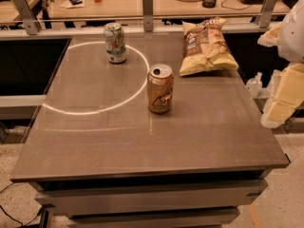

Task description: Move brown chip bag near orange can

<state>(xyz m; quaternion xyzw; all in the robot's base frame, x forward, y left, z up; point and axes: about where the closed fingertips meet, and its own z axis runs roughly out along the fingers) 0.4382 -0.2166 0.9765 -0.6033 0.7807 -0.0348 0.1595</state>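
Observation:
The brown chip bag [206, 46] lies flat at the far right of the table, pale yellow with a brown panel, puffy and crinkled. The orange can [160, 89] stands upright near the table's middle, in front and to the left of the bag, with a gap between them. My arm hangs at the right edge of the view, beyond the table's right side. My gripper [274, 114] is at its lower end, to the right of the bag and touching nothing.
A white-and-green can [115, 42] stands upright at the far left of the grey table [95, 141]. A bright light ring lies on the tabletop around it. A railing with posts [147, 4] runs behind the table. A small bottle [254, 83] sits off the right side.

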